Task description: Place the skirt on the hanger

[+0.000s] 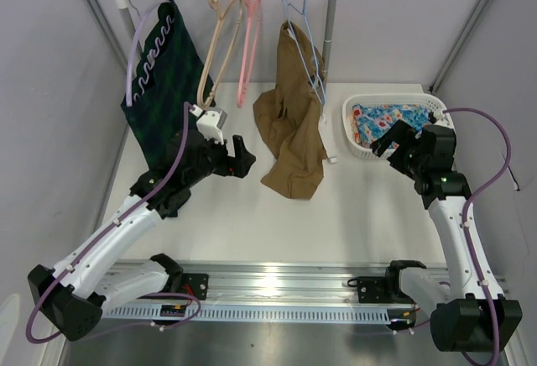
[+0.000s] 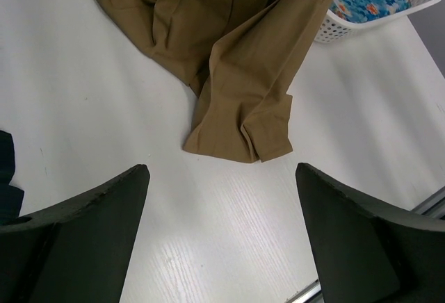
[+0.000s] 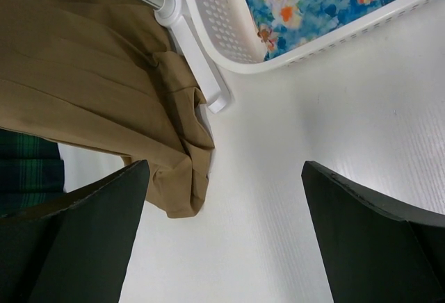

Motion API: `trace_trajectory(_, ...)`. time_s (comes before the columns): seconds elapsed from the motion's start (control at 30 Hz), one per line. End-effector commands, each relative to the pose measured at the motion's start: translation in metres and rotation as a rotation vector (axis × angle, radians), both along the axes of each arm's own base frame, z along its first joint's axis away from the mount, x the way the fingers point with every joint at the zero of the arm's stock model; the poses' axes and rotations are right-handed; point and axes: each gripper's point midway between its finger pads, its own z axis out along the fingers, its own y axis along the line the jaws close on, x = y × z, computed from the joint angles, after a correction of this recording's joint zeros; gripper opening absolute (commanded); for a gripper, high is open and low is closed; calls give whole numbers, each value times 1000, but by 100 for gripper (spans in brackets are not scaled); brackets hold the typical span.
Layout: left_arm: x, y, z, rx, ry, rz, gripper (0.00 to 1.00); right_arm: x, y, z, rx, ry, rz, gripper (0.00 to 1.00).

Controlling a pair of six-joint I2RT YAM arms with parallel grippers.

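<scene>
A tan skirt hangs from a blue wire hanger on the rail, its lower part crumpled on the table. It also shows in the left wrist view and the right wrist view. My left gripper is open and empty, just left of the skirt's lower end. My right gripper is open and empty, over the front of the white basket, right of the skirt.
A dark green plaid garment hangs on a lilac hanger at the rail's left. Empty tan and pink hangers hang mid-rail. The basket holds blue floral cloth. The rail's white post and foot stand beside the basket.
</scene>
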Motion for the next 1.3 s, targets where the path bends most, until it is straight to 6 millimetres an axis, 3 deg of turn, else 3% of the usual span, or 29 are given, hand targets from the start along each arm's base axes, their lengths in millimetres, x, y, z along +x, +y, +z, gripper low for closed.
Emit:
trace_trajectory(0.0,-1,-2,19,-1,-52,-24,93,5,-3,19,-27,-49,-7,99)
trace_trajectory(0.2,-5,-6,13,5,-29,-60,93,17,-18,14,-61,-10,-45,99)
trace_trajectory(0.23,-6,-7,10,7,-21,-67,93,25,-20,23,-65,-23,-37,99)
trace_trajectory(0.27,-7,-7,9,7,-18,-71,93,36,-25,10,-61,30,-40,99)
trace_trajectory(0.3,-8,-8,3,10,-7,-75,92,48,-35,26,-48,12,-54,99)
trace_trajectory(0.37,-11,-10,2,0,-6,-93,93,65,-43,26,-26,46,-55,98)
trace_trajectory(0.4,-12,-10,0,-2,-3,-96,93,81,-50,11,-16,100,-61,95)
trace_trajectory(0.43,-13,-11,1,-7,-4,-100,93,95,-61,29,-24,67,-89,93)
trace_trajectory(0.47,-14,-12,1,-10,-2,-109,93,105,-67,30,-33,70,-107,93)
trace_trajectory(0.5,-15,-13,1,-13,-3,-114,92,119,-77,15,-49,114,-139,92)
trace_trajectory(0.53,-15,-14,2,-17,-4,-118,92,128,-83,13,-56,126,-154,92)
trace_trajectory(0.57,-16,-14,1,-19,-3,-119,92,143,-87,30,-65,92,-163,90)
trace_trajectory(0.6,-16,-14,3,-25,-4,-122,92,159,-93,6,-65,152,-174,88)
trace_trajectory(0.63,-17,-15,4,-30,-7,-124,92,163,-93,0,-59,190,-172,86)
trace_trajectory(0.67,-17,-15,3,-33,-6,-123,92,178,-92,12,-56,163,-163,83)
trace_trajectory(0.7,-18,-15,1,-38,-1,-126,93,186,-86,6,-44,171,-139,83)
trace_trajectory(0.73,-18,-17,1,-44,0,-131,93,197,-82,-14,-41,202,-117,83)
trace_trajectory(0.8,-19,-20,-2,-47,13,-140,92,215,-58,-17,-52,189,-51,83)
trace_trajectory(0.83,-18,-20,-3,-45,18,-143,92,224,-49,-42,-55,233,-22,83)
trace_trajectory(0.87,-18,-21,-4,-44,22,-146,92,229,-32,-51,-70,247,13,83)
trace_trajectory(0.9,-18,-22,-4,-46,23,-150,92,239,-29,-48,-112,232,17,83)
trace_trajectory(0.93,-17,-23,-6,-41,31,-151,92,243,-25,-73,-133,286,27,83)
trace_trajectory(1.1,-17,-26,-18,-32,64,-161,92,256,6,-96,-194,288,87,81)
trace_trajectory(1.27,-16,-28,-23,-30,84,-163,91,254,3,-117,-284,348,82,74)
